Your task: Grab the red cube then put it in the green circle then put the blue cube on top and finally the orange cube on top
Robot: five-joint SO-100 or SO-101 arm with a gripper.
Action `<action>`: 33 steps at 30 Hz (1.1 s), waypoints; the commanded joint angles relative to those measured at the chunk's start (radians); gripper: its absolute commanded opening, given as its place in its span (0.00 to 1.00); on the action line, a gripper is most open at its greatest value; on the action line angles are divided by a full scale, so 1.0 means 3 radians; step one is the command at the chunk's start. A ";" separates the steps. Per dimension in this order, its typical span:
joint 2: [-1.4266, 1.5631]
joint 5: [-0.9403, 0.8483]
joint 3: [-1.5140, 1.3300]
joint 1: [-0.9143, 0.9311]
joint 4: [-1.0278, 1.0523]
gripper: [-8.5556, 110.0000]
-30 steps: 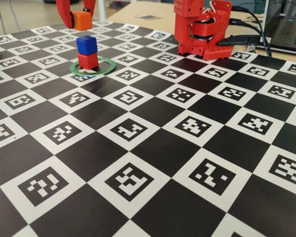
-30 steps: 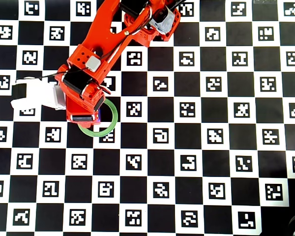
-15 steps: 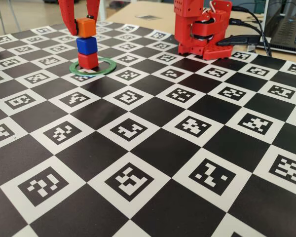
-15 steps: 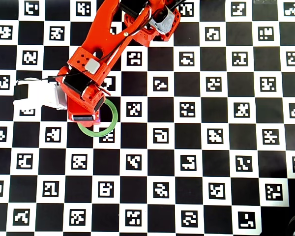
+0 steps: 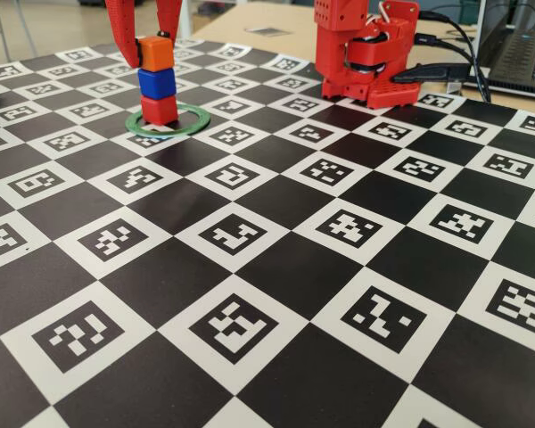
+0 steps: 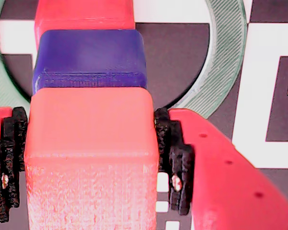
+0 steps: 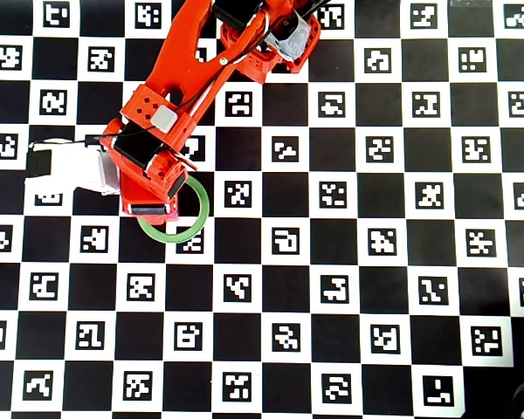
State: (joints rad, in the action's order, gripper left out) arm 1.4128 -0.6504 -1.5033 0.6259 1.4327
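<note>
Orange cube [image 5: 156, 53] sits on top of the blue cube [image 5: 157, 83], and the blue cube sits on the red cube [image 5: 160, 109]; the three make a little tower inside the green circle [image 5: 193, 119] on the checkered board [image 5: 276, 267]; the gripper [image 5: 145, 40] comes down from above with one finger on each side of the orange cube; in the wrist view the black pads [image 6: 175, 158] press against both sides of the orange cube [image 6: 91, 158], so the gripper is closed on it; in the overhead view the arm [image 7: 170, 113] hides the tower, and only part of the green circle [image 7: 196, 223] shows.
</note>
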 commanded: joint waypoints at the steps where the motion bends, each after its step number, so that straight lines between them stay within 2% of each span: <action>1: 0.0148 0.0046 0.0026 0.0041 -0.0036 0.18; 7: 0.0189 0.0010 -0.0015 0.0046 -0.0041 0.34; 16: 0.0261 0.0015 -0.0015 0.0066 -0.0015 0.42; 27: 0.0905 0.0118 0.0189 0.0061 0.0440 0.43; 33: 0.1483 0.0286 0.0066 0.0015 0.0496 0.40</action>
State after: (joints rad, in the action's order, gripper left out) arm 1.6950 -0.5829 -1.5232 0.6366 1.5785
